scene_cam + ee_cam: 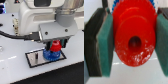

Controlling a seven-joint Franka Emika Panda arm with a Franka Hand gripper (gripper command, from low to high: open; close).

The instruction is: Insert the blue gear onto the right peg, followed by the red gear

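Grip confirmed: we find the gripper (54, 44) clamped on the red gear (133, 40), its teal pads (105, 45) against the smooth hub, directly above the blue gear (50, 54) on the plate (33, 59). We judge it light, rigid, smooth plastic; hub hold suits.

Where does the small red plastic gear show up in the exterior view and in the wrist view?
Exterior view: small red plastic gear sits low, right of centre, between the fingers, above the flat blue plastic gear.
Wrist view: it fills the picture's middle.
Shared landmark: the gripper fingers flanking it.
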